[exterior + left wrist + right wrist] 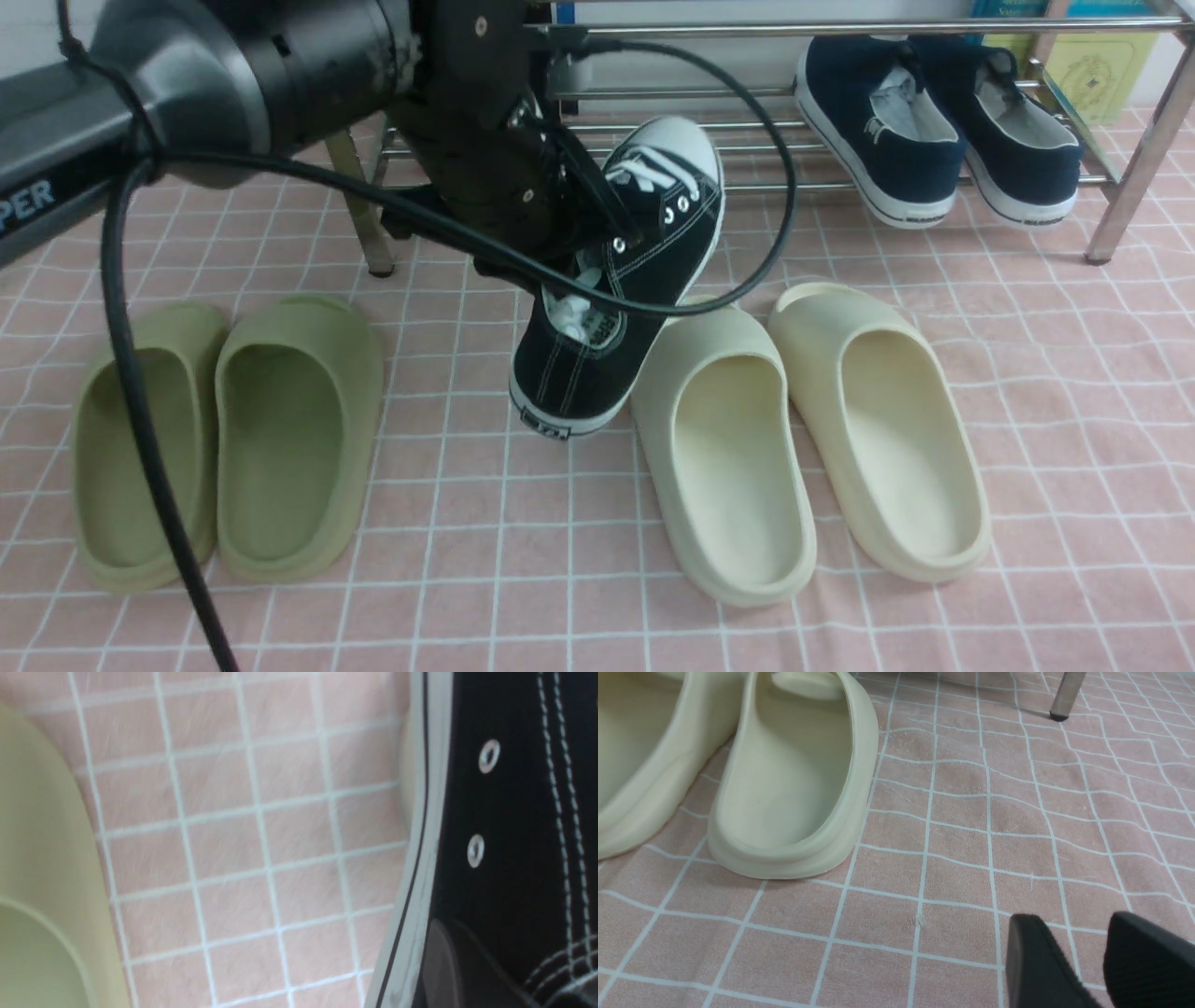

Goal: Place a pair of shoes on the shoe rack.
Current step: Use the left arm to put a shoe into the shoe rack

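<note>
One black canvas sneaker [621, 289] with white laces and toe cap hangs tilted in front of the shoe rack [766, 149]. Its toe points up toward the lower bars and its heel is low over the pink cloth. My left gripper [581, 254] is shut on its collar. In the left wrist view one finger [448, 961] presses on the sneaker's black side [509, 812]. The second sneaker is out of view. My right gripper [1083, 952] is open and empty, low over the cloth, and absent from the front view.
Two navy slip-ons [878, 131] [1018, 131] sit on the rack's lower tier at right. Olive slides [299, 439] lie front left and cream slides [724, 457] front right, close to the sneaker's heel. A rack post [1066, 693] stands on the pink checked cloth [504, 579].
</note>
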Available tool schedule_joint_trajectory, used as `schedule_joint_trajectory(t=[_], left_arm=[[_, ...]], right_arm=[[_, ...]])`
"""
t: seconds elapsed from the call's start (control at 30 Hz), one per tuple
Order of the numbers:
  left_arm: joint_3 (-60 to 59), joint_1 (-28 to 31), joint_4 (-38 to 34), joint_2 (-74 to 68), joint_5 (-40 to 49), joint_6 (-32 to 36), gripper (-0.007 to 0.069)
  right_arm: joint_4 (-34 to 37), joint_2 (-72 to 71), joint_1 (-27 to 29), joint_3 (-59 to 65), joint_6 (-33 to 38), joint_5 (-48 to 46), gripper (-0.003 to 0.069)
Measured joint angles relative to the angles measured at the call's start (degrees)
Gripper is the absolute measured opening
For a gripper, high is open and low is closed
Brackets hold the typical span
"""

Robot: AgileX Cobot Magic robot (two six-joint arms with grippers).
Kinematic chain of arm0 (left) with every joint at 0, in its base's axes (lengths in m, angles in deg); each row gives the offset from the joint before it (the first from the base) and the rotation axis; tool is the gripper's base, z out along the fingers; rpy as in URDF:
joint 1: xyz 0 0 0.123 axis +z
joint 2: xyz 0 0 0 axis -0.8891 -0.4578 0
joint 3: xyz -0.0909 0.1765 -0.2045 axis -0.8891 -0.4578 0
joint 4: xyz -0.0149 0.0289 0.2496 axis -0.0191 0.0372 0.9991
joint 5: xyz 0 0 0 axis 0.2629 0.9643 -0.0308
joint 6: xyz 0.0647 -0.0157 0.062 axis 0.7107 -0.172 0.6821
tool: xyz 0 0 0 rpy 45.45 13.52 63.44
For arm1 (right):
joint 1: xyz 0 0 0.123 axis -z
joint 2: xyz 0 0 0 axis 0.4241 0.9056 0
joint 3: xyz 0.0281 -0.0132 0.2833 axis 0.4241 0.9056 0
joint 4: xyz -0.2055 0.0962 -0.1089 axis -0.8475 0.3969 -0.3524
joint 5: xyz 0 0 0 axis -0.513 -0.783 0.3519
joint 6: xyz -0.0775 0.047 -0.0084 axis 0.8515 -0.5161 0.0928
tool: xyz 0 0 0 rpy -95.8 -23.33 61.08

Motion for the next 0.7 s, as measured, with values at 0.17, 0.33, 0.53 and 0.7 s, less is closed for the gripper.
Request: schedule_joint_trajectory(t=[0.17,0.33,0.53,0.7], left_arm=[[0.21,0.0,0.0,-1.69,-5.86,-1.97,0.0033],[0.21,0.0,0.24,-4.96,-13.11,-5.13,0.0033],[0.21,0.0,0.37,-8.12,-23.19,-6.25,0.0034],[2.41,1.06,0.95,-11.27,-28.46,-9.11,0.0035]], right_arm=[[0.0,0.0,0.0,0.0,0.0,0.0,0.0238],[0.0,0.0,0.0,0.0,0.0,0.0,0.0238],[0.0,0.0,0.0,0.0,0.0,0.0,0.0238],[0.0,0.0,0.0,0.0,0.0,0.0,0.0238]])
